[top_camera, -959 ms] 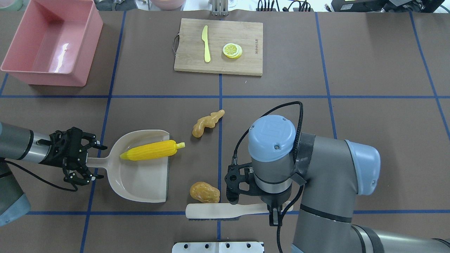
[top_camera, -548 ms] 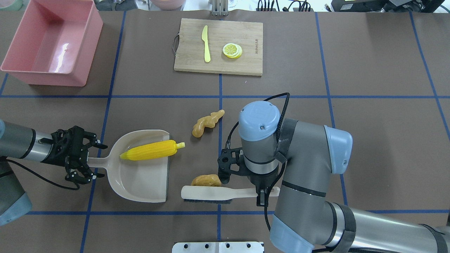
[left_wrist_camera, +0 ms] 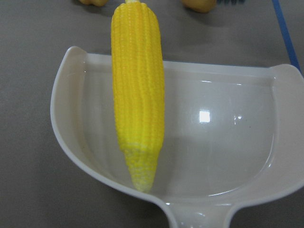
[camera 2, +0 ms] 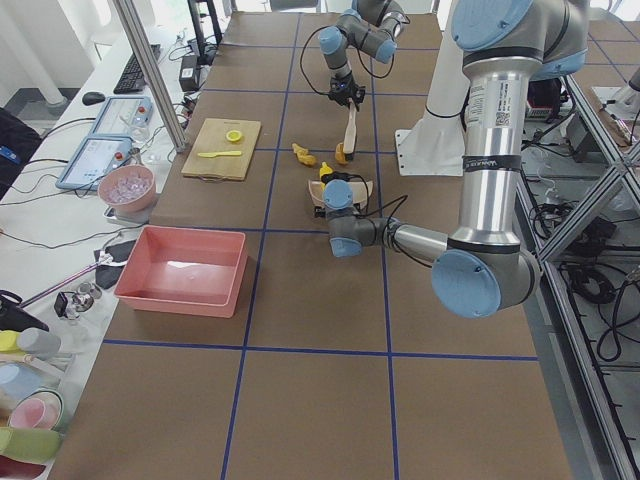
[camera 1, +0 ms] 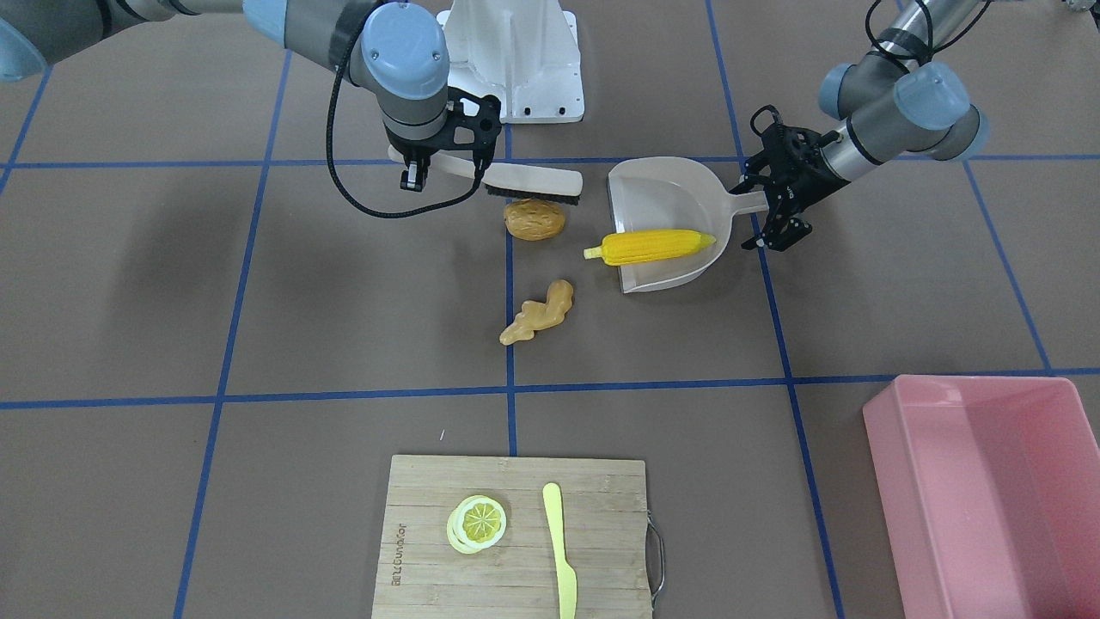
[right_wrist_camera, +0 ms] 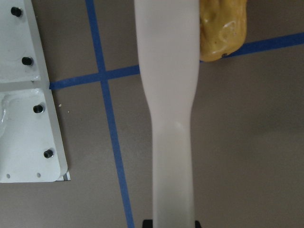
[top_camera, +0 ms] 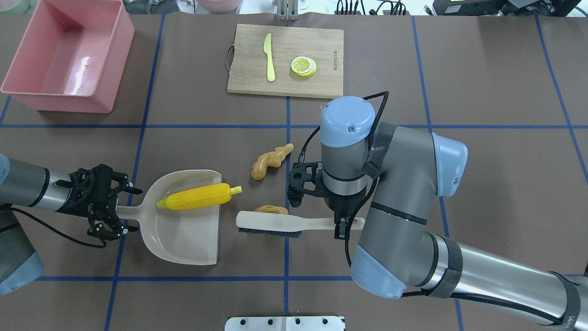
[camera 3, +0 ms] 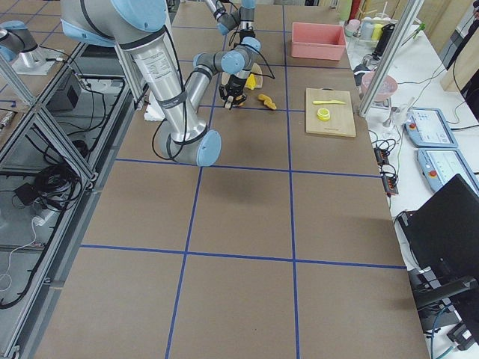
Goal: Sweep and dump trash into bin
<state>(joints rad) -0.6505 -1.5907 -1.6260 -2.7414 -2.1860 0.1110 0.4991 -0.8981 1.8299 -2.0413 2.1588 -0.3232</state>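
Reaching in from the right, wrist pointing down: right gripper [top_camera: 342, 225] clamping the brush [top_camera: 294, 224] by its handle, bristles touching the potato [camera 1: 534, 218]. Lying low at the left, left gripper [top_camera: 120, 212] wide open around the dustpan [top_camera: 183, 239] handle. Showing whole only from the front, that potato; peeking past the brush overhead. Counting three trash toys: corn [top_camera: 196, 196] in the dustpan, ginger [top_camera: 270, 160] loose nearby. One bin [top_camera: 27, 87] waiting far left.

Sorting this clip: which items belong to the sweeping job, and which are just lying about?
Job: yellow corn cob, glossy brown potato, knobbly tan ginger root, beige plastic dustpan, beige hand brush, pink plastic bin.

Lying about: wooden cutting board, yellow knife, lemon slices.
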